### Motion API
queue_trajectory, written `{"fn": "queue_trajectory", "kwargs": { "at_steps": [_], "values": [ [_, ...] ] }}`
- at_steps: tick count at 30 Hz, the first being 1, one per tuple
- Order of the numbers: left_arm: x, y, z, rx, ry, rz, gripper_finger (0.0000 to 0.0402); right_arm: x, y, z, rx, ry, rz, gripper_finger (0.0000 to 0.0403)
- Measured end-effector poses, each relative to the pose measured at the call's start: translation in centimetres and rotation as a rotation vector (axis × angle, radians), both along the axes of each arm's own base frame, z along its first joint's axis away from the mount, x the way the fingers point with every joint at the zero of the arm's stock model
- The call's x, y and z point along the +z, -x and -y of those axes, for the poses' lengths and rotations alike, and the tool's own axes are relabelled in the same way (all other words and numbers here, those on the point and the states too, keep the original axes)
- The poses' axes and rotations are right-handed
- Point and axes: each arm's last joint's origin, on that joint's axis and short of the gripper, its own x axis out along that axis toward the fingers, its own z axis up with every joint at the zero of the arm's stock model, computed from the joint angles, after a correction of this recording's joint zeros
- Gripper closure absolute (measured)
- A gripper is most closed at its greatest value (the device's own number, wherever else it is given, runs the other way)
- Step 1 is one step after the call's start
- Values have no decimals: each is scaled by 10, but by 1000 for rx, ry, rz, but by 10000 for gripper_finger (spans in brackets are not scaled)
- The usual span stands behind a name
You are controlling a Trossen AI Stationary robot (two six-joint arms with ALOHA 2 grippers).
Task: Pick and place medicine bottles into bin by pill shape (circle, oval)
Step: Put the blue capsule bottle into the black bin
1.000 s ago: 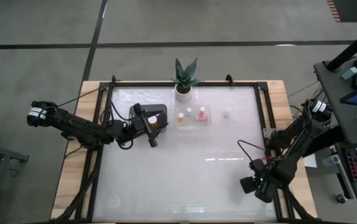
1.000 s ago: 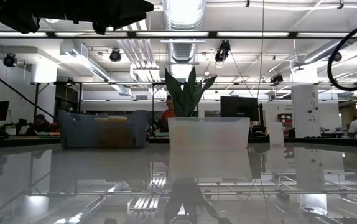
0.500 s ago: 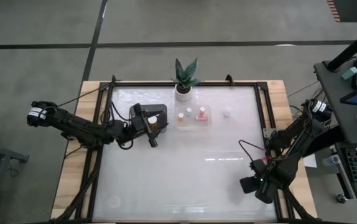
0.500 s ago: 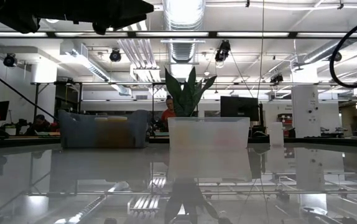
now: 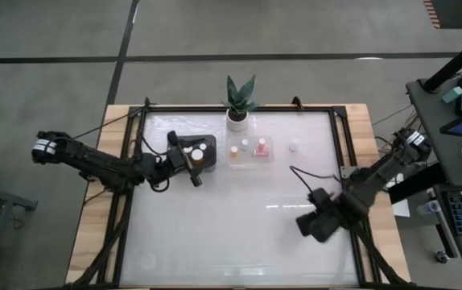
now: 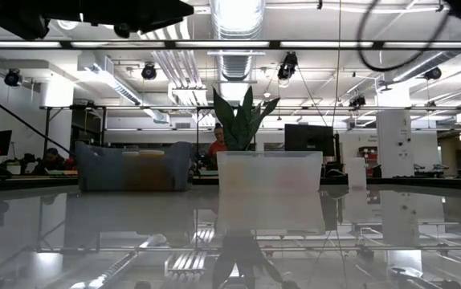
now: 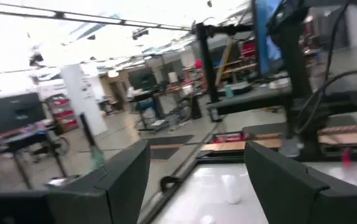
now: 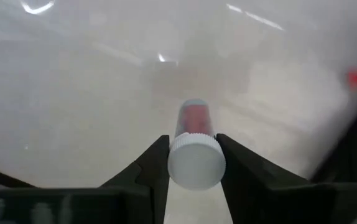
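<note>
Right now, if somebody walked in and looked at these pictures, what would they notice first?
Probably the right gripper, out over the near right part of the table, pinching a tiny bottle with a white cap between its fingers. Next, the green potted plant at the middle of the far edge, with a clear bin of little bottles just in front of it. The left gripper hangs open by the dark bin on the left.

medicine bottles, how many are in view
8 bottles: three in the clear tray, one alone right of it, three in the dark bin, one held by the right gripper. The left gripper may hide more.
</note>
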Motion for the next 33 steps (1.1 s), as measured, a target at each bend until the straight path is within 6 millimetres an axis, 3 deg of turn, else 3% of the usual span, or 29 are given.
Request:
{"fn": "queue_trajectory", "kwargs": {
  "at_steps": [7,12,20,26,33],
  "values": [
    [12,25,-5,23,-40,-97,157,29,-45,48,116,45,133,291],
    [18,45,-8,21,-35,-146,157,51,-74,95,174,87,279,291],
    [6,65,-11,17,-20,-192,157,83,-119,164,253,183,497,291],
    [2,75,-14,26,-38,-174,157,90,-159,194,363,204,511,291],
    [1,77,-14,26,-38,-170,157,86,-200,223,501,203,444,291]
  ]
}}
